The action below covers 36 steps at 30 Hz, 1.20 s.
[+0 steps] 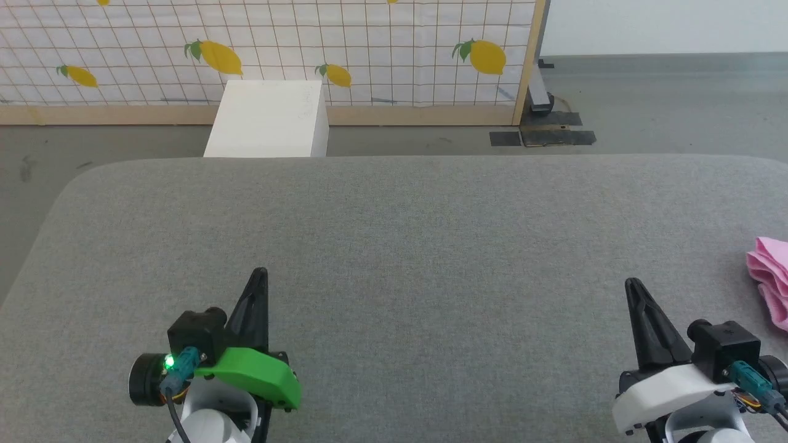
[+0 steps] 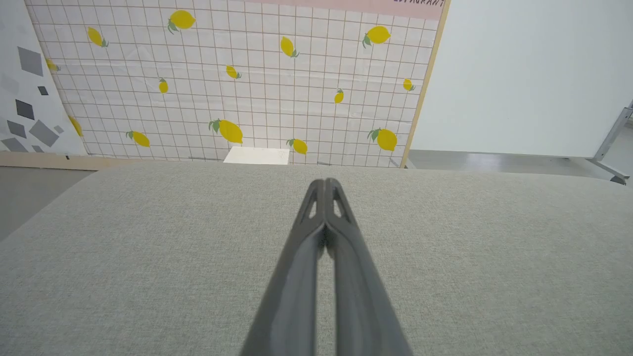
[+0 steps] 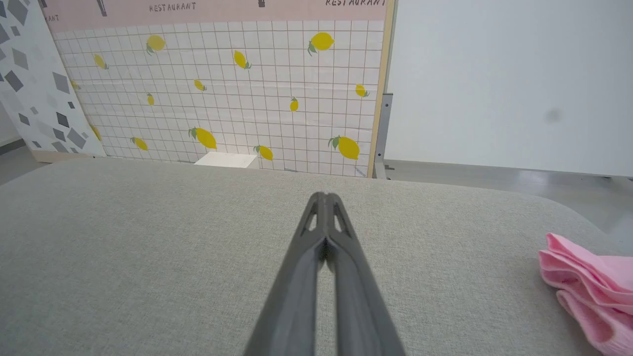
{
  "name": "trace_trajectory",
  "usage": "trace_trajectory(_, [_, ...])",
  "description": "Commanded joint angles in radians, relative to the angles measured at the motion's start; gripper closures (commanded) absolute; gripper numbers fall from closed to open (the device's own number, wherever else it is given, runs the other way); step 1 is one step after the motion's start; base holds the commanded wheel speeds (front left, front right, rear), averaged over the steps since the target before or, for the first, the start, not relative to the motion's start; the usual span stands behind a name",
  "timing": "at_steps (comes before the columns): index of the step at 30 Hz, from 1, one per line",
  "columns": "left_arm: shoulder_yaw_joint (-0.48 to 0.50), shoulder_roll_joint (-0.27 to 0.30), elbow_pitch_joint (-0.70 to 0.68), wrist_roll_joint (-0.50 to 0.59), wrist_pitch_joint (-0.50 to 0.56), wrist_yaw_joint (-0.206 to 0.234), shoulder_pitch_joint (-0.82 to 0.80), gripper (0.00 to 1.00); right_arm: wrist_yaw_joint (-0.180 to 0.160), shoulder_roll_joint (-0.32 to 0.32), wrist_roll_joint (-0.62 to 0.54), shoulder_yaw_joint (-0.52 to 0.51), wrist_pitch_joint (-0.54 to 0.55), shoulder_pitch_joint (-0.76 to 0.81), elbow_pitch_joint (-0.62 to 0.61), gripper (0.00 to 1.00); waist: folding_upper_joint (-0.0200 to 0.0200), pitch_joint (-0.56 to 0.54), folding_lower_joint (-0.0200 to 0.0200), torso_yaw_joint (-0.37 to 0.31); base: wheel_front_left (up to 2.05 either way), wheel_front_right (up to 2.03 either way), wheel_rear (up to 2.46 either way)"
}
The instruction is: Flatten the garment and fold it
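Observation:
The garment (image 1: 772, 278) is a pink, crumpled heap at the far right edge of the grey cushioned surface (image 1: 406, 234), cut off by the frame. In the right wrist view the garment (image 3: 588, 287) lies bunched in folds at the lower right. My right gripper (image 1: 633, 284) is shut and empty, a little to the left of the garment and apart from it; its fingers (image 3: 325, 197) meet at the tips. My left gripper (image 1: 259, 272) stands at the lower left, also shut on nothing, its tips (image 2: 324, 183) pressed together over bare fabric.
A white box (image 1: 269, 118) stands on the floor beyond the surface's far edge. Behind it is a panel printed with lemons (image 1: 265, 49), framed in wood. The surface's far corners are rounded, with grey floor (image 1: 665, 104) beyond.

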Motion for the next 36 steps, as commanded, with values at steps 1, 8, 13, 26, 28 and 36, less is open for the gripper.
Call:
trace_trajectory(1, [0.006, -0.002, -0.008, 0.011, 0.009, 0.007, 0.02, 1.0, -0.001, 0.001, -0.009, 0.004, 0.005, -0.013, -0.005, 1.0, 0.0, 0.0, 0.0, -0.001, 0.0, 0.0, 0.0])
trace_trajectory(8, [0.012, -0.002, -0.021, 0.025, 0.023, 0.012, 0.026, 1.0, -0.001, 0.001, -0.013, 0.008, 0.012, -0.016, -0.006, 1.0, 0.0, 0.0, 0.0, -0.004, 0.0, 0.0, 0.0])
trace_trajectory(13, [0.016, -0.002, -0.031, 0.034, 0.033, 0.015, 0.029, 1.0, -0.001, 0.001, -0.016, 0.011, 0.017, -0.017, -0.007, 1.0, 0.0, 0.0, 0.0, -0.007, 0.0, 0.0, 0.0])
trace_trajectory(26, [0.027, -0.003, -0.055, 0.058, 0.059, 0.024, 0.04, 1.0, -0.001, 0.002, -0.023, 0.018, 0.031, -0.022, -0.009, 1.0, 0.0, 0.0, 0.0, -0.013, 0.0, 0.0, 0.0])
trace_trajectory(28, [0.028, -0.003, -0.059, 0.062, 0.063, 0.025, 0.041, 1.0, -0.001, 0.002, -0.024, 0.019, 0.033, -0.023, -0.009, 1.0, 0.0, 0.0, 0.0, -0.014, 0.0, 0.0, 0.0])
trace_trajectory(36, [0.035, -0.003, -0.073, 0.077, 0.08, 0.031, 0.047, 1.0, -0.001, 0.002, -0.028, 0.024, 0.041, -0.026, -0.01, 1.0, 0.0, 0.0, 0.0, -0.018, 0.0, 0.0, 0.0])
